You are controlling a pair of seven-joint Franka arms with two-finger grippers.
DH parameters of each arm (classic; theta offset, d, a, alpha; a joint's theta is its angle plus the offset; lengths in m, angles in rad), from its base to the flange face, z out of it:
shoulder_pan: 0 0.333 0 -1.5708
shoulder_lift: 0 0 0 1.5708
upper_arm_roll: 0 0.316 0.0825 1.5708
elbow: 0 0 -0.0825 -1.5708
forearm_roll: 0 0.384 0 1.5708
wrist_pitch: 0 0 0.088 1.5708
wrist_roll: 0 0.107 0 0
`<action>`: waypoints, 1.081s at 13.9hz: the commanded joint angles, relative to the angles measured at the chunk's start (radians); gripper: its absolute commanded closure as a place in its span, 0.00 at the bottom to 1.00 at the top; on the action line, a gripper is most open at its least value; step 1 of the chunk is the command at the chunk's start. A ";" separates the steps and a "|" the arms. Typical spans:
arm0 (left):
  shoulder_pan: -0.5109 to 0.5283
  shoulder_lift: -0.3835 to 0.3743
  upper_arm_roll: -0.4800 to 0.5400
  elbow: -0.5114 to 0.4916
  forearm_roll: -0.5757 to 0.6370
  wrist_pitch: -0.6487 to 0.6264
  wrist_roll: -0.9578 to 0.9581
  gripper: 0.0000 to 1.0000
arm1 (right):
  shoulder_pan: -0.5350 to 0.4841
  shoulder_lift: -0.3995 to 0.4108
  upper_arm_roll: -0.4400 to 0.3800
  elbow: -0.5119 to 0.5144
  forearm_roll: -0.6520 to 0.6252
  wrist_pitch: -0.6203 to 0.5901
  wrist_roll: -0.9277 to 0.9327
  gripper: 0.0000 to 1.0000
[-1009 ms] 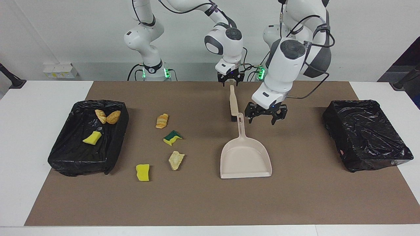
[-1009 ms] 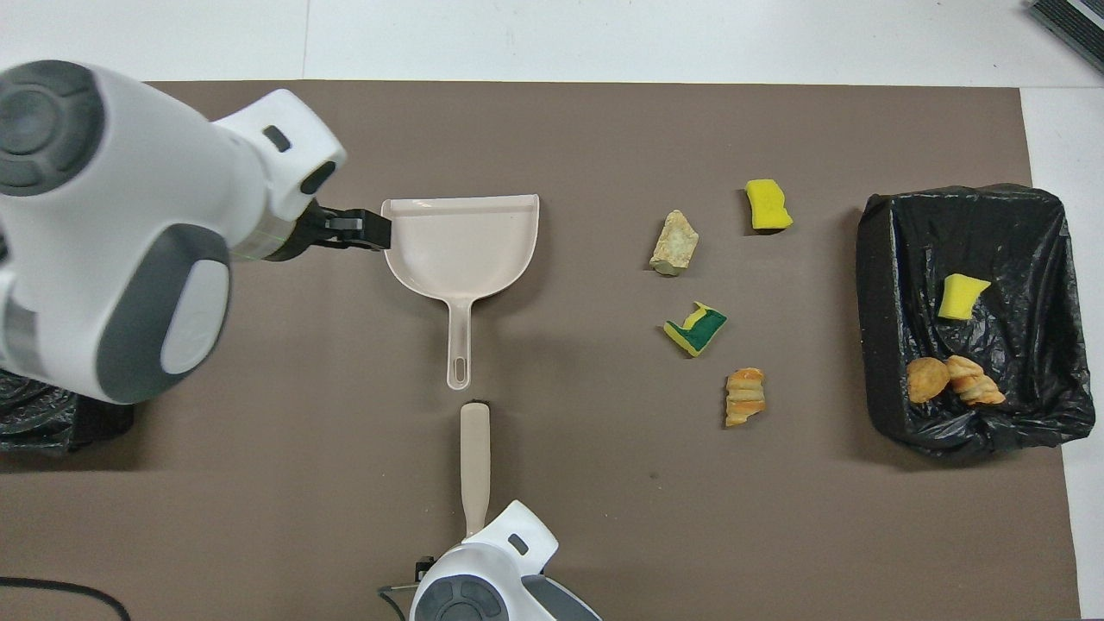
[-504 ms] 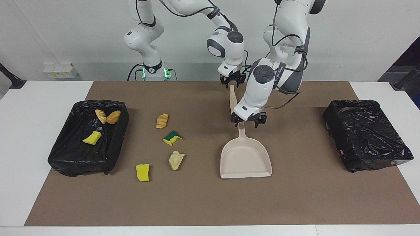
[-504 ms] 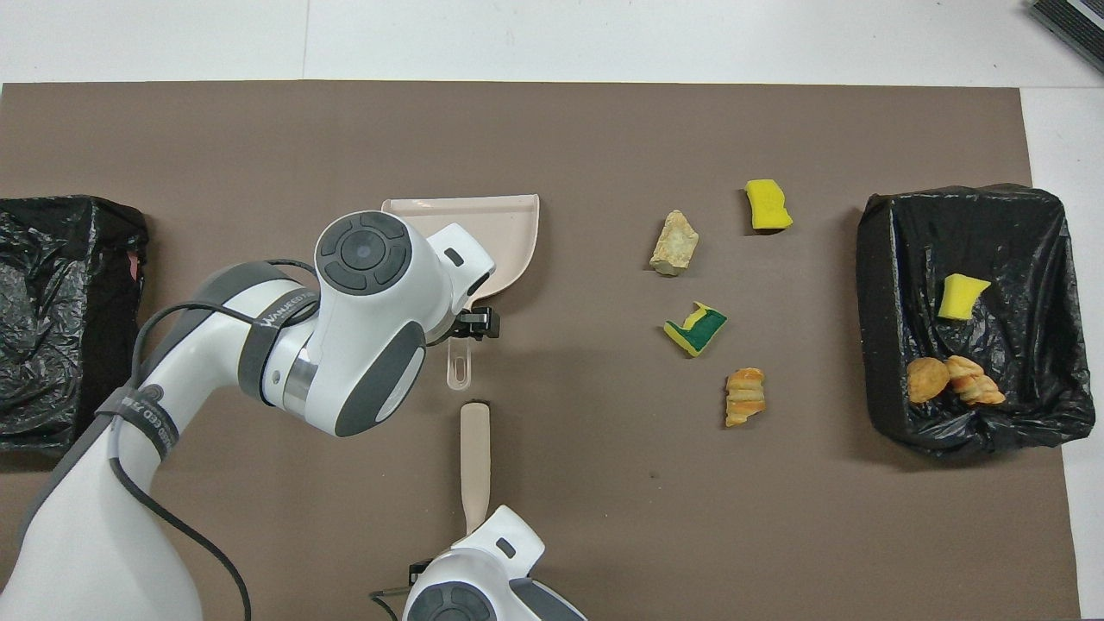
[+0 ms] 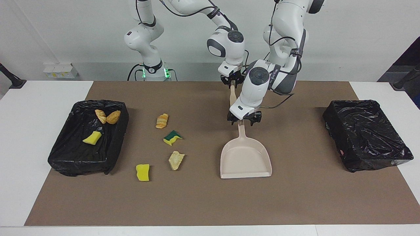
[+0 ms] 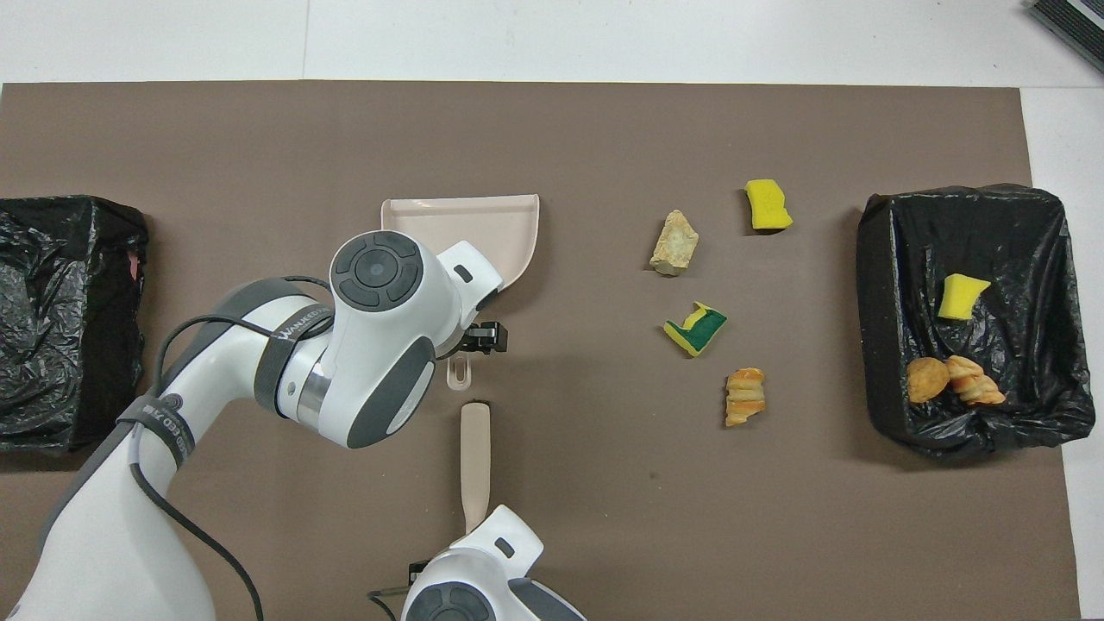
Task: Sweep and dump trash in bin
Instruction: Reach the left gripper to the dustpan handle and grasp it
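The left gripper (image 5: 243,121) straddles the dustpan (image 5: 245,157) handle, fingers apart; the right gripper (image 5: 232,82) clamps the brush (image 5: 232,95) handle. Four trash scraps (image 5: 173,137) lie on the mat, three in the bin (image 5: 115,144).

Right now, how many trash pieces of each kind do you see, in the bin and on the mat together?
Yellow sponge pieces: 2
Green-and-yellow sponge: 1
Orange bread-like chunks: 3
Pale tan chunk: 1
Total: 7

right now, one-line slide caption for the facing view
Left gripper at the dustpan handle, right gripper on the brush; four scraps lie outside the bin.
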 commanded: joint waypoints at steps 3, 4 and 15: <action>-0.017 -0.031 0.016 -0.028 -0.016 0.008 0.000 1.00 | 0.003 0.000 -0.002 0.002 0.002 0.016 0.031 1.00; -0.017 -0.031 0.016 -0.026 -0.014 0.010 0.000 1.00 | 0.003 -0.002 -0.002 0.002 0.002 0.015 0.032 1.00; 0.102 -0.137 0.033 0.089 0.162 -0.078 0.562 1.00 | -0.083 -0.157 -0.008 -0.043 -0.002 -0.164 0.069 1.00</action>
